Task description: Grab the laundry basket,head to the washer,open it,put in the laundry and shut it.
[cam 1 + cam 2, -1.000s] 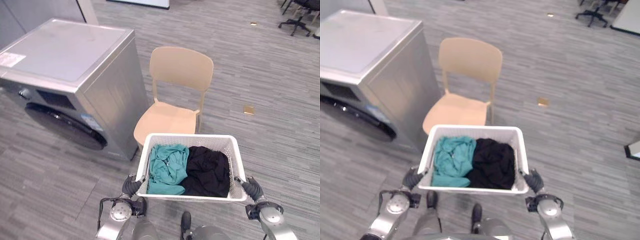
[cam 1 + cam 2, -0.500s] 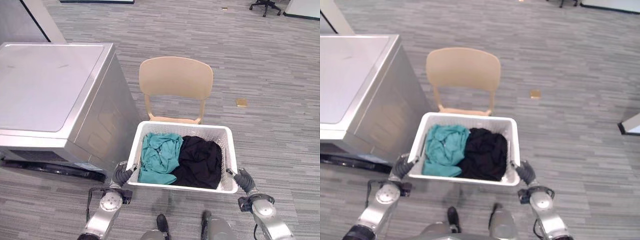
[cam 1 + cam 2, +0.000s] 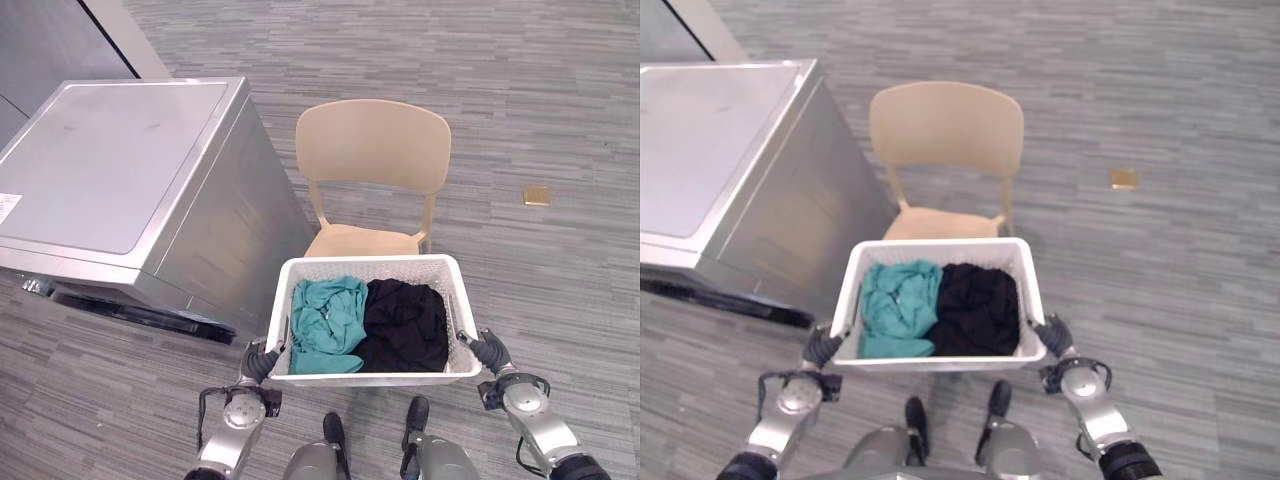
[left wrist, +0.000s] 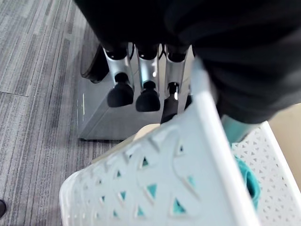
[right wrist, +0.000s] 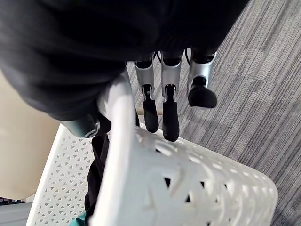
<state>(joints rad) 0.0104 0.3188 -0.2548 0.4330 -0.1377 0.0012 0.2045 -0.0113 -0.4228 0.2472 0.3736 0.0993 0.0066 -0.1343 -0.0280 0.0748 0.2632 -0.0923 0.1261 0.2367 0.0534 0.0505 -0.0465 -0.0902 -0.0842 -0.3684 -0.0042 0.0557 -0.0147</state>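
A white perforated laundry basket (image 3: 365, 379) hangs in front of me with a teal cloth (image 3: 325, 325) on its left and a black cloth (image 3: 405, 325) on its right. My left hand (image 3: 258, 362) grips the basket's left end and my right hand (image 3: 490, 352) grips its right end. In the wrist views the left hand's fingers (image 4: 141, 75) and the right hand's fingers (image 5: 169, 94) run down the outer wall under the rim (image 4: 155, 188) (image 5: 188, 188). The silver washer (image 3: 130, 190) stands to the left with its dark door (image 3: 140, 312) shut.
A beige plastic chair (image 3: 372, 170) stands just right of the washer, directly behind the basket, its seat partly under the far rim. A small brass floor plate (image 3: 536, 195) lies on the grey carpet at the right. A grey wall panel (image 3: 60, 40) rises at the upper left.
The whole picture has shifted as the camera moved. The basket stays held between both hands, and the washer and chair sit a little differently in view.
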